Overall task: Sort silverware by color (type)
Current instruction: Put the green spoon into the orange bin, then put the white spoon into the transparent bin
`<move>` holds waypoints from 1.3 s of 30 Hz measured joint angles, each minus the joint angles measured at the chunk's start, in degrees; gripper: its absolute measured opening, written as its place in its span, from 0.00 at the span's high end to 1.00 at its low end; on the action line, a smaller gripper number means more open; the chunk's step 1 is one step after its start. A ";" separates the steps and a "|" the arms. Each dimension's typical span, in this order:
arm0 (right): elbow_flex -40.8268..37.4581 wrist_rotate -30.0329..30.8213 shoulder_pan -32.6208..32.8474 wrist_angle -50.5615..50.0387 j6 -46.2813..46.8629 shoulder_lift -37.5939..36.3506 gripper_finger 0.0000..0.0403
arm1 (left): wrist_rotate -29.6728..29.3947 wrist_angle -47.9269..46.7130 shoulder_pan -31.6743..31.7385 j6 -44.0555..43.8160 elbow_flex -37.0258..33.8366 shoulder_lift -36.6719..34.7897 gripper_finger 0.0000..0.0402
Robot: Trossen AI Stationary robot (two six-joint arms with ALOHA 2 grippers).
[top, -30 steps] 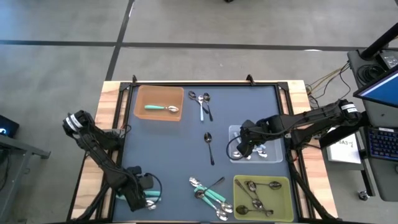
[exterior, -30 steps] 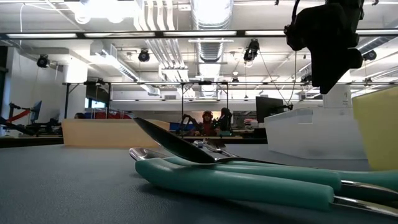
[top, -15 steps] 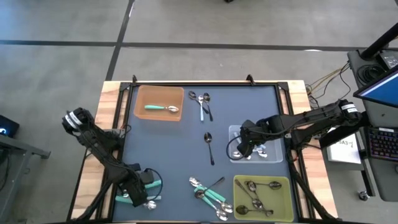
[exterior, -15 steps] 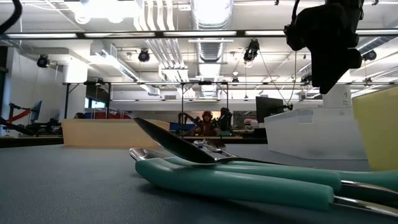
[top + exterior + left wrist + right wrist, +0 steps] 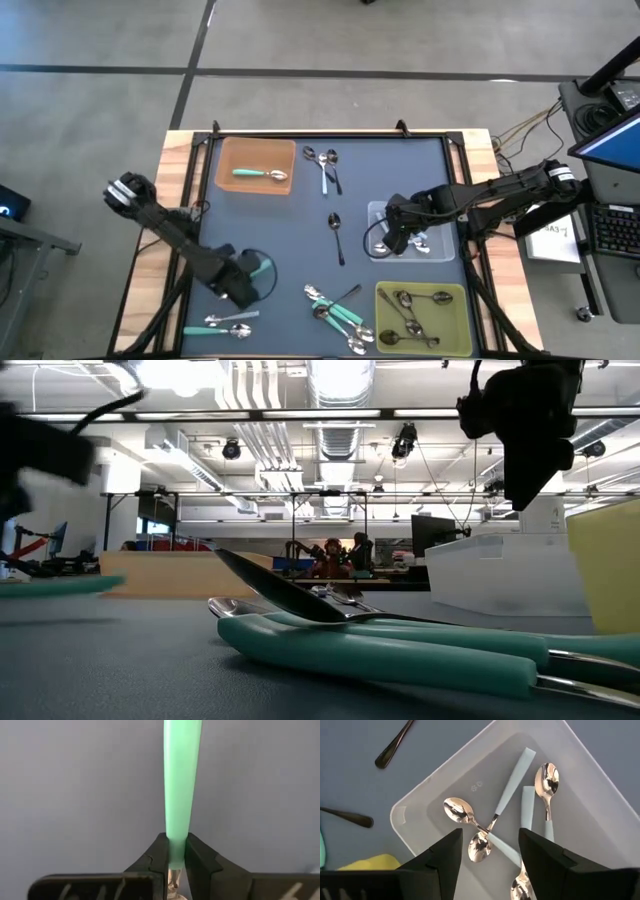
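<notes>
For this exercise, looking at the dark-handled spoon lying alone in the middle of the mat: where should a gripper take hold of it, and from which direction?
Grip the dark-handled spoon at mid-handle, coming straight down from above with the fingers set across the handle. It lies flat on the mat, apart from other spoons, so both sides are free. The thin, straight handle probably suits a pinch better than the rounded, shiny bowl.

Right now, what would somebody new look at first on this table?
Probably the left gripper, shut on a green-handled spoon above the mat's near-left part. Next, the right gripper, open over the clear tray of light-blue spoons at the right.
</notes>
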 joint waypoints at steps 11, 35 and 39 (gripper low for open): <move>0.00 0.09 -0.85 -0.11 -10.08 0.00 0.54 | -14.16 -12.37 20.77 12.03 11.17 -3.08 0.94; 0.00 12.02 -5.40 0.04 -14.35 0.00 0.54 | -18.39 -7.70 68.32 67.68 17.25 -3.04 0.84; 0.00 12.00 -5.40 0.24 -14.35 0.00 0.54 | -18.40 -6.28 72.87 70.74 17.21 -3.04 0.86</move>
